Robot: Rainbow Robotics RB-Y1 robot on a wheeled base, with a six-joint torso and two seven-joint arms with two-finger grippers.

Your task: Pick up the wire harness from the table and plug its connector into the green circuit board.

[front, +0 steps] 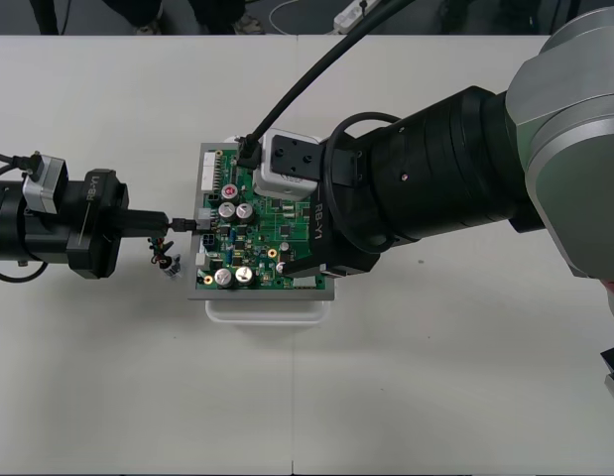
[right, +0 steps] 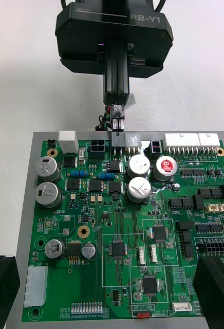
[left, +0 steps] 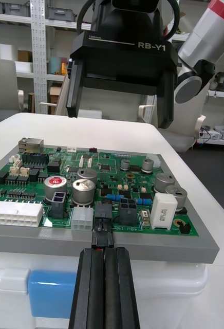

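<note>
The green circuit board (front: 279,236) (right: 66,221) (left: 35,165) rests on a white base (front: 267,309) (left: 163,288). My left gripper (front: 180,223) (left: 104,254) (right: 117,105) is level with the board's left edge and shut on the harness's small black plug (left: 103,216) (right: 117,139). The plug sits in the row of connectors on that edge; how deep it is in, I cannot tell. Red and black wires (front: 164,254) (right: 106,122) hang under the left fingers, with the metal socket (front: 175,268) at their end. My right gripper (front: 308,266) (right: 112,277) (left: 119,115) hovers open above the board, holding nothing.
The right arm's big dark links (front: 435,178) cover the board's right side. White connectors (right: 186,140) (left: 17,212) and grey capacitors (right: 138,177) stand close to the plug. A strip of dark floor with cables (front: 316,15) lies past the table's far edge.
</note>
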